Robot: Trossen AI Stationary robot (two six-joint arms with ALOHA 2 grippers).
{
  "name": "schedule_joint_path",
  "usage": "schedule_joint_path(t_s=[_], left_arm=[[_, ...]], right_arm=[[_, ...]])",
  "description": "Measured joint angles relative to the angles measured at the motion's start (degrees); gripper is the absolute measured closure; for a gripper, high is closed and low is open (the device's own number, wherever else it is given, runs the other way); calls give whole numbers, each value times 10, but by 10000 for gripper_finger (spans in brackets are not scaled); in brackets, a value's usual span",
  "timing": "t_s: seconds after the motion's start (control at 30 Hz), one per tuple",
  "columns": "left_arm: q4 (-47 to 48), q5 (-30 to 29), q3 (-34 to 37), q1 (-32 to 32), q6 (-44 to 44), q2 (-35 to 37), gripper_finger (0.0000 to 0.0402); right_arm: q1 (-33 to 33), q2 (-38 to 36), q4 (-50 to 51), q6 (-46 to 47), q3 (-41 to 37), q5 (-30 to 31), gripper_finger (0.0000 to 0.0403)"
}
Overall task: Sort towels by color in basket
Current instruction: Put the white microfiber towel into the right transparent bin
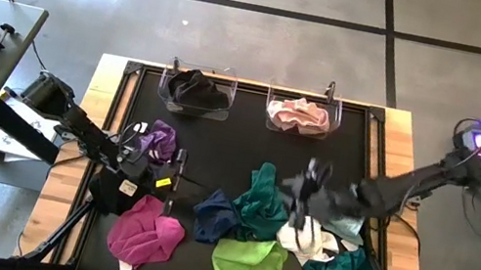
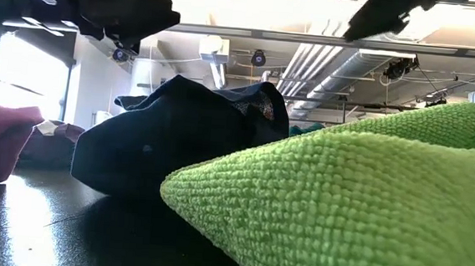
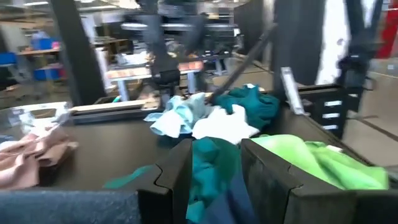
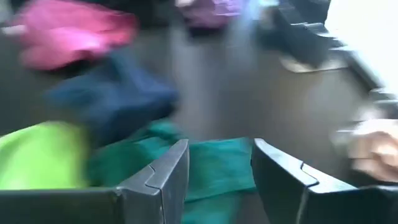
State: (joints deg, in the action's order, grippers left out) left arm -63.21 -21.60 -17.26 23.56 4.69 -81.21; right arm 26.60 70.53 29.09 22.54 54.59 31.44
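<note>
Lime towel (image 2: 358, 208): nearest the low camera, flat on worktop (image 1: 239, 145), navy towel (image 1: 215, 212) just behind.
Right gripper (image 1: 312, 192): over the teal towel (image 1: 261, 201), fingers parted, nothing between them.
Left gripper (image 1: 175, 178): low near purple towel (image 1: 156, 140), fingers parted, empty.
Baskets: dark towels in left basket (image 1: 194, 107), pink in right basket (image 1: 295, 128).
Step, judged: picking next towel.
Advice: descend straight, pinch one raised teal fold only, avoid white towel (image 1: 301, 240) alongside.

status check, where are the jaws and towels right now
Left gripper open, empty, by purple towel. Right gripper open above teal towel. Loose towels crowd the mat.
</note>
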Motion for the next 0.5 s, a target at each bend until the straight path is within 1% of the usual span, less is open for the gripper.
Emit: schedule_joint_path(t_s=[0.03, 0.13, 0.23, 0.37, 0.5], left_arm=[[-3, -12, 0, 0, 0, 0, 280], [-15, -44, 0, -3, 0, 0, 280], [-24, -52, 0, -7, 0, 0, 280], [-31, -52, 0, -14, 0, 0, 280], [-31, -53, 0, -19, 0, 0, 280]], right_arm=[[24, 6, -2, 11, 0, -9, 238], [72, 18, -7, 37, 0, -66, 238], [103, 27, -7, 89, 0, -127, 238], [118, 27, 17, 200, 1, -141, 237], [121, 30, 108, 292, 1, -190, 237]])
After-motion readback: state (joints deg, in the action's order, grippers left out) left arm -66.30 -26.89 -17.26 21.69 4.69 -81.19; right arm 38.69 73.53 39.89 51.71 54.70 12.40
